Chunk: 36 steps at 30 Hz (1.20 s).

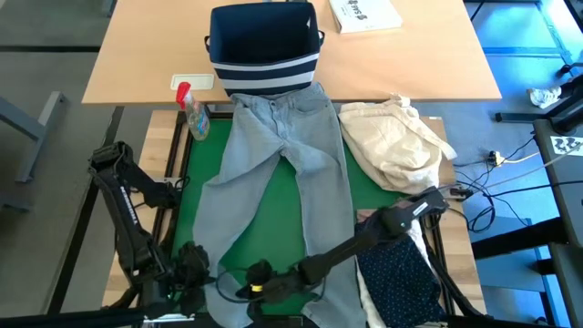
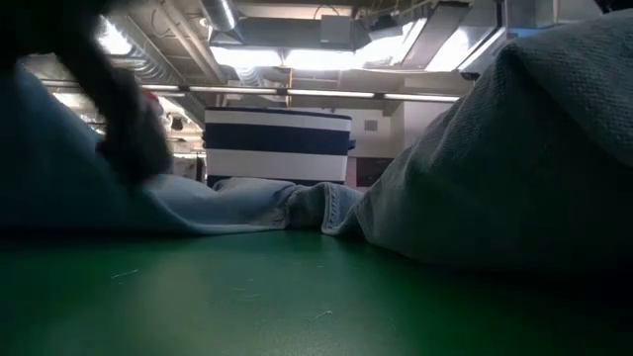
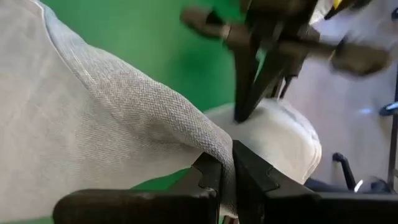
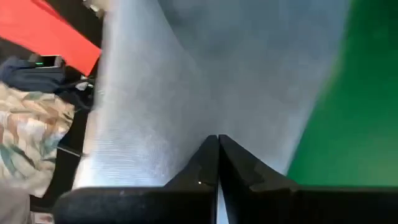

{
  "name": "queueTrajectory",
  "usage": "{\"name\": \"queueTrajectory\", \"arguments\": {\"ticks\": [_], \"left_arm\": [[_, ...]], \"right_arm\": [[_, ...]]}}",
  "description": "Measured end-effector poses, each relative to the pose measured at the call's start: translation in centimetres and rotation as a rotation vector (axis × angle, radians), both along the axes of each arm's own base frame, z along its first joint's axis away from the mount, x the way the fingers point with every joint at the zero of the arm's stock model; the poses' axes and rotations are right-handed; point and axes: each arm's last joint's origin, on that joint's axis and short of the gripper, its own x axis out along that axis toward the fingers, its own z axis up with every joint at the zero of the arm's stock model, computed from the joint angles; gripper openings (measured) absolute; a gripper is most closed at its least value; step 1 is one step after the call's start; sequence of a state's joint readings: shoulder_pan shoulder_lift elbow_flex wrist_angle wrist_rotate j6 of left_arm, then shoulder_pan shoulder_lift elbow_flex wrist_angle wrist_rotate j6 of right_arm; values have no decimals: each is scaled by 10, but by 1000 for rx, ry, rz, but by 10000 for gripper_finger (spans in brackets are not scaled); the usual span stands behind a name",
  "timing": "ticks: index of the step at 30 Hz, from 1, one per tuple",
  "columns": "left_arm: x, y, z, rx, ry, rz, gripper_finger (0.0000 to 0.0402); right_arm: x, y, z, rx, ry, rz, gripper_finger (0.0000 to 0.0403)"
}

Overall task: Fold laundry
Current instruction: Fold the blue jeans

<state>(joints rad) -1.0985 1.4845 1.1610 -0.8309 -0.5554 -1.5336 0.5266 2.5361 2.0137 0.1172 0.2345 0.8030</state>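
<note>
Light grey jeans lie spread on the green mat, waistband at the far side against the bin, legs running toward the near edge. My left gripper is at the near end of the left leg, shut on a raised ridge of the cloth. My right arm reaches in from the right; its gripper is just beside the left one, with shut fingers pointing down onto the same leg. In the low view the lifted jeans cloth bulges on the right. My left gripper pinches a raised fold of the jeans leg between its two fingers, near the leg's near end. The cloth rises from the mat into the fingers as a ridge. One layer or several, I cannot tell. My right gripper has its shut fingertips on the jeans cloth, coming from above at a slant from the right. The fingers themselves hide how much cloth is between them. The cloth around them is raised off the mat.
A navy bin with white stripes stands at the far side. A spray bottle with a red top is at the mat's far left corner. A cream cloth bundle lies at the right, a navy dotted shirt at the near right.
</note>
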Motion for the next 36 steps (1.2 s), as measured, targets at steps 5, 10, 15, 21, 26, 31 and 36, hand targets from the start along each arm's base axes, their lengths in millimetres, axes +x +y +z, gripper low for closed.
{"name": "queueTrajectory", "arguments": {"ticks": [5, 10, 15, 21, 26, 31, 36], "left_arm": [[7, 3, 1, 2, -19, 30, 19], [9, 4, 2, 14, -57, 54, 20], [13, 3, 4, 26, -128, 66, 20], [24, -3, -1, -29, -194, -5, 45], [29, 1, -9, -71, -27, -157, 112], [19, -2, -4, -218, 126, -278, 165], [-10, -12, -2, -307, 248, -274, 179]], "right_arm": [[15, 10, -18, 117, -48, -54, 5], [26, 17, -26, 177, -70, -65, 3], [32, 21, -25, 210, -107, -35, 8], [32, 24, -28, 218, -84, 51, 9], [30, 24, -32, 189, -43, 63, 9], [29, 23, -34, 168, 6, 92, 9], [25, 24, -26, 181, 89, 180, 10]]}}
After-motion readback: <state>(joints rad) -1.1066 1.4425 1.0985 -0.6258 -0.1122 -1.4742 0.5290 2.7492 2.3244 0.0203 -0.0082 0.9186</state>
